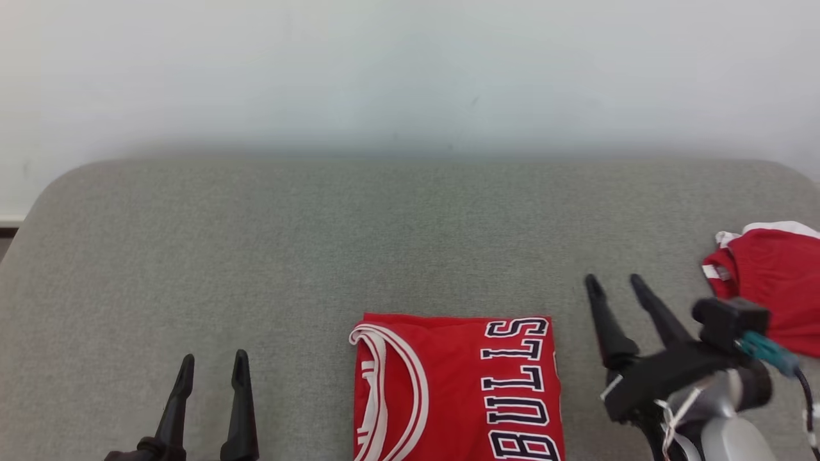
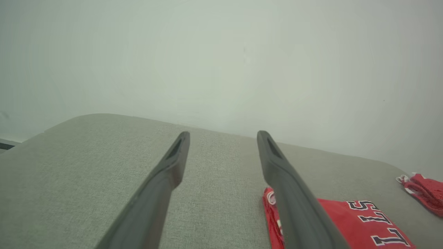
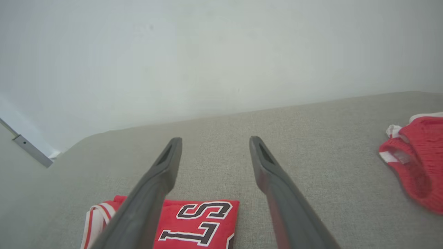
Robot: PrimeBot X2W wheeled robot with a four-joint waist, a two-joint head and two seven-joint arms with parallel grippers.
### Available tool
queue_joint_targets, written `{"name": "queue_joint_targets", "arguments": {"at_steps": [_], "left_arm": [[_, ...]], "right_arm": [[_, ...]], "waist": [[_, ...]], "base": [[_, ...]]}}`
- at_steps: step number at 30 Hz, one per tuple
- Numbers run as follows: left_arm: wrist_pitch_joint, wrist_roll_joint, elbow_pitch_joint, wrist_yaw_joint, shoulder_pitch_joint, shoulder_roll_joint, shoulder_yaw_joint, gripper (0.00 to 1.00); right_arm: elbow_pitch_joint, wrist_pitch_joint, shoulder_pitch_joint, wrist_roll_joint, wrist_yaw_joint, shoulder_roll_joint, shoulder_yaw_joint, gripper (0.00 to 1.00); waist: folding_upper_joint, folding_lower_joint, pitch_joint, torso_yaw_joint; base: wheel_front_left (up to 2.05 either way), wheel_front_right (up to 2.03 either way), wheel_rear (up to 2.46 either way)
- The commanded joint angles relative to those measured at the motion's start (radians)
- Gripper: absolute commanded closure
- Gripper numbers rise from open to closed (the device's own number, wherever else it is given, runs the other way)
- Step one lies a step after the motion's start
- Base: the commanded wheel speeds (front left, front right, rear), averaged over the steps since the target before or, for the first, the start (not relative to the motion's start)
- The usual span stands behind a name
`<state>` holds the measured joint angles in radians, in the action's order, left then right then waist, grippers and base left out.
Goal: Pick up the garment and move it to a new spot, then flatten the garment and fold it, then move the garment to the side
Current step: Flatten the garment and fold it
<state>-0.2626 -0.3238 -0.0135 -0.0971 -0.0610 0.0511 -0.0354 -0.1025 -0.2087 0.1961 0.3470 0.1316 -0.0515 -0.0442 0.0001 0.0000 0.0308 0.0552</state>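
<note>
Your left gripper [image 1: 214,356] and right gripper [image 1: 614,280] gape empty; the folded jersey [image 1: 448,390] looks soft, limp: pinch all layers at one edge

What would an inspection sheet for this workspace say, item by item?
Surface: grey cloth-covered top with rounded corners.
Job's things: red jersey, folded into a neat rectangle at the near edge, lettering up, held by neither hand.
Clutter: second red garment, crumpled at the right edge, apart from the jersey.
Hands: left hand open and empty, left of the jersey; right hand open and empty, between the jersey and the crumpled garment.
Cables: teal-plugged cable on the right wrist, clear of the cloth things.
Surroundings: pale wall behind the top.
</note>
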Motion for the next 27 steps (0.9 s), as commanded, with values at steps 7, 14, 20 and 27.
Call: {"name": "queue_joint_targets", "arguments": {"at_steps": [7,14,20,27], "left_arm": [[-0.003,0.078,0.014,-0.019,-0.026,0.012,-0.002,0.0],[-0.003,0.1,0.028,-0.027,-0.051,0.008,0.002,0.0],[-0.003,0.086,0.03,-0.035,-0.069,0.007,0.002,0.0],[-0.003,0.079,-0.003,-0.033,-0.085,0.013,0.008,0.0]], "right_arm": [[0.114,0.173,-0.152,-0.138,-0.002,0.0,0.077,0.0],[0.09,0.325,-0.207,-0.183,-0.002,0.001,0.094,0.0],[0.006,0.421,-0.223,-0.248,-0.002,0.0,0.083,0.0],[-0.073,0.448,-0.202,-0.245,-0.002,0.001,0.086,0.0]], "waist": [[-0.0001,0.0,-0.031,-0.045],[-0.0001,0.0,-0.043,-0.046],[-0.0001,0.0,-0.049,-0.037],[-0.0001,0.0,-0.049,-0.034]], "base": [[0.0,0.0,0.0],[0.0,0.0,0.0],[0.0,0.0,0.0],[0.0,0.0,0.0]]}}
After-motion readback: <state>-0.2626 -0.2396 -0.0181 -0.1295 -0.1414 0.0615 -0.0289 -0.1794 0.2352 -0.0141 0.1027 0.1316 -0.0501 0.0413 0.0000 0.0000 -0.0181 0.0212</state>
